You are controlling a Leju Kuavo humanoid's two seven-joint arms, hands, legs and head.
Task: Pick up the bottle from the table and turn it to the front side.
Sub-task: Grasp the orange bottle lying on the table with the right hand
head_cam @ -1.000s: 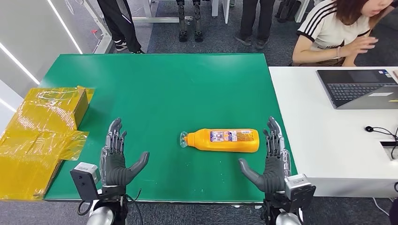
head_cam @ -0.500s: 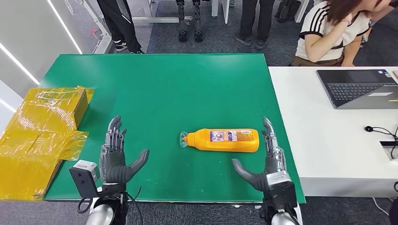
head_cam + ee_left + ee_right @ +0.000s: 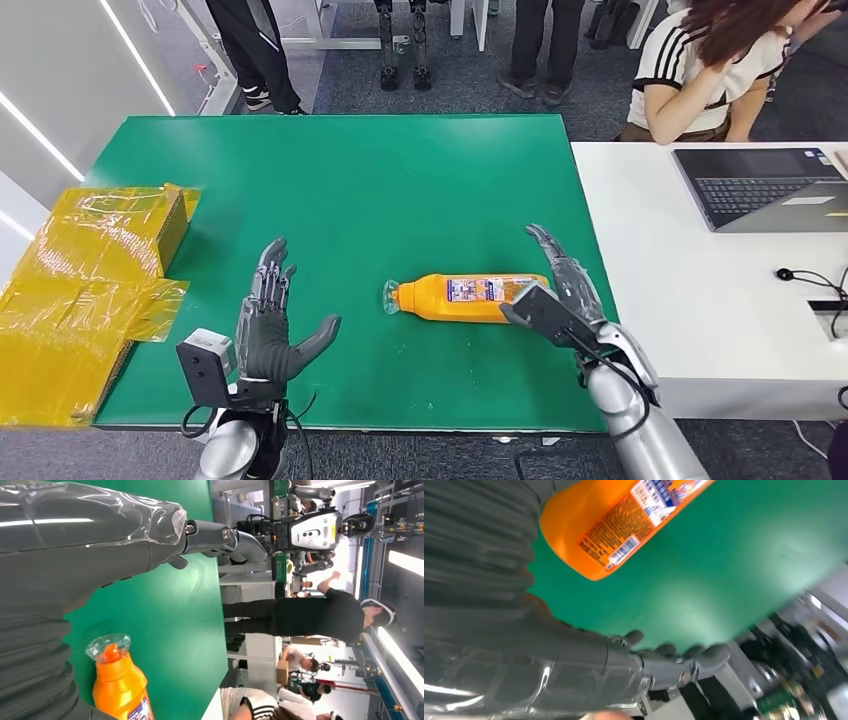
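An orange bottle (image 3: 470,297) with a clear cap lies on its side on the green table (image 3: 380,190), cap pointing left. Its barcode label faces up in the right wrist view (image 3: 624,525); its cap end shows in the left wrist view (image 3: 117,680). My right hand (image 3: 555,295) hovers over the bottle's base end, fingers spread, thumb in front of the base; I cannot see contact. My left hand (image 3: 270,330) stays open near the table's front edge, well left of the cap, holding nothing.
Crumpled yellow plastic wrap over a box (image 3: 90,280) lies at the left edge. A white table (image 3: 700,290) with a laptop (image 3: 770,185) adjoins on the right, where a person (image 3: 720,70) sits. Other people's legs (image 3: 255,50) stand beyond the far edge.
My right hand has swung forward and left, from beside the bottle's base to over it. My left hand has shifted slightly right and forward. The bottle has not moved.
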